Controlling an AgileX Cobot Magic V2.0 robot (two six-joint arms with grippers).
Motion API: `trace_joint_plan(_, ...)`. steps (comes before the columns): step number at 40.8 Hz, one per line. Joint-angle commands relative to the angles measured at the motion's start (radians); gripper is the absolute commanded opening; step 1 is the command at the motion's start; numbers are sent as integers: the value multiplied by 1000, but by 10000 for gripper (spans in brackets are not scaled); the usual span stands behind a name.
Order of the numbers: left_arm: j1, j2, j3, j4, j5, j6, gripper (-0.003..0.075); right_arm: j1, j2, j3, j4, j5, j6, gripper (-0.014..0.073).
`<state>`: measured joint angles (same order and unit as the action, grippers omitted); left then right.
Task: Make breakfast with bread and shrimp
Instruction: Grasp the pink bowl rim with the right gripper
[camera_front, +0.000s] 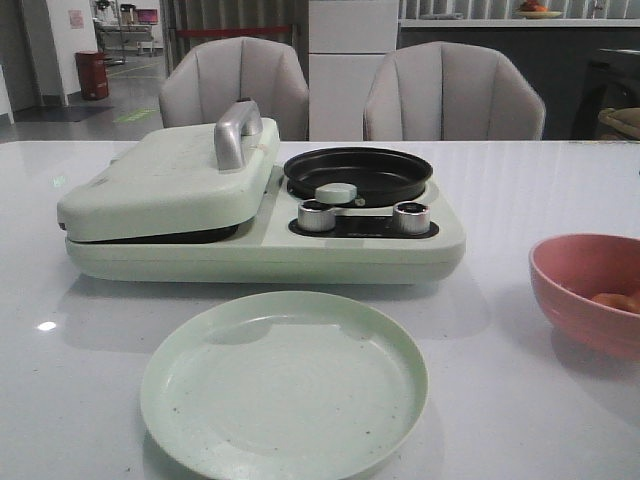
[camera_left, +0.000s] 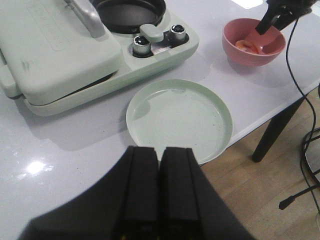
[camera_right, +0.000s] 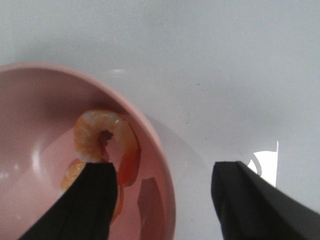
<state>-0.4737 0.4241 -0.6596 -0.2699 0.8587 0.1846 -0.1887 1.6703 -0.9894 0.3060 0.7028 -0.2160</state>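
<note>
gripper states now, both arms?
Left gripper: nearly closed, nothing visible between the fingers, above the table edge.
Right gripper: open, holding nothing, one finger inside the pink bowl beside a shrimp.

Raised lettering on the grill lid (camera_left: 55, 45) seems present but is too blurred to read.

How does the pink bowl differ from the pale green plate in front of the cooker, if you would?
The pink bowl is deep and steep-walled; the pale green plate is flat with a low rim. The bowl holds shrimp; the plate holds nothing. The plate is wider than the bowl. Both are round and rest on the white table.
</note>
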Motion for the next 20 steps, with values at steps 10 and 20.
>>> trace_joint_plan(10, -4, 9, -25, -35, -66, -9, 101, 13, -8, -33, 24, -55, -37, 211)
trace_joint_plan(20, -4, 9, -25, -35, -66, -9, 101, 20, -26, -44, 5, -36, -38, 38)
